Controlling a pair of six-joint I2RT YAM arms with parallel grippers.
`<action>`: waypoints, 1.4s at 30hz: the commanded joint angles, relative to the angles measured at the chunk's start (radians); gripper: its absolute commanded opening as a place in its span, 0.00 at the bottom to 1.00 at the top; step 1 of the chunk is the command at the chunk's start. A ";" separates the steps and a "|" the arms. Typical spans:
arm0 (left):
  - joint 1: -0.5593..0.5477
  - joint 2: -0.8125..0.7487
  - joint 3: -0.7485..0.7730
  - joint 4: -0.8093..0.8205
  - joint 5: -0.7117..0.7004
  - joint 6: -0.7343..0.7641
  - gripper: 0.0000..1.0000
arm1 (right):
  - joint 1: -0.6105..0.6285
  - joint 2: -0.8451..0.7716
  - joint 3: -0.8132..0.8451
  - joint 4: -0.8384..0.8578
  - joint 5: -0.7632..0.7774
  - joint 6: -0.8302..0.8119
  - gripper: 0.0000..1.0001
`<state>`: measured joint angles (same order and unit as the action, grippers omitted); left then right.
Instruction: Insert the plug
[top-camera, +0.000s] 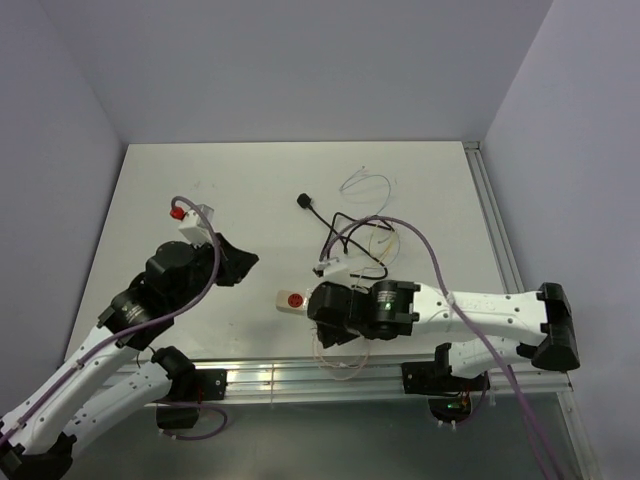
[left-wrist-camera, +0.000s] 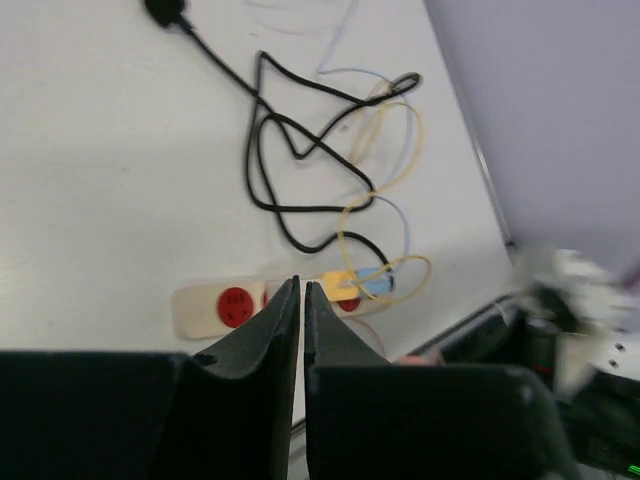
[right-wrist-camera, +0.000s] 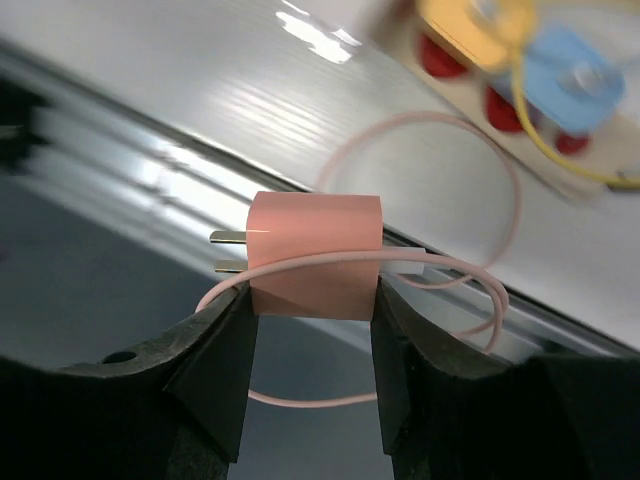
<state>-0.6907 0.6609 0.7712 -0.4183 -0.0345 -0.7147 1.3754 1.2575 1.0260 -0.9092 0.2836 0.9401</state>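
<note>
Nearest the bases, the right gripper (right-wrist-camera: 312, 300) was clamped on the pink plug (right-wrist-camera: 315, 250), one finger on each side. The plug was held clear of the table (top-camera: 200, 190), above the metal rail (top-camera: 300, 378) at its near edge, with its two prongs (right-wrist-camera: 228, 252) pointing to 9 o'clock in the wrist view. Its thin pink cable (right-wrist-camera: 470, 290) crossed the front of the plug body and looped away toward 3 o'clock. So the pick-up looked done, while aligning and pushing the plug in remained.

Just beyond, at 10 o'clock from that gripper in the top view, lay the power strip (top-camera: 290, 300), already carrying a yellow plug (left-wrist-camera: 343, 282) and a blue plug (left-wrist-camera: 375, 283). The left gripper (left-wrist-camera: 302, 300) hung above the table with its fingers together on nothing, the strip at 4 o'clock from it. Farther off, a black cable (left-wrist-camera: 265, 170) coiled toward a loose black plug (top-camera: 304, 202) at 12 o'clock.

The right arm covered most of the strip from above, and the strip was blurred in the right wrist view, so I could not tell which socket was free. The right side of the left wrist view was smeared as well
</note>
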 joint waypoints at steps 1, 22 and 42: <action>-0.003 -0.055 0.068 -0.098 -0.212 -0.052 0.11 | -0.062 -0.052 0.239 0.114 -0.100 -0.266 0.00; -0.004 -0.278 0.005 -0.024 -0.170 -0.098 0.45 | -0.440 0.132 0.533 -0.048 0.058 -0.505 0.00; -0.004 0.026 -0.133 0.529 0.415 0.032 0.91 | -0.472 -0.015 0.459 0.093 -0.359 -0.455 0.00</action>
<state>-0.6910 0.6678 0.6502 -0.0269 0.2878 -0.7254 0.9161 1.3128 1.4517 -0.8768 -0.0296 0.4652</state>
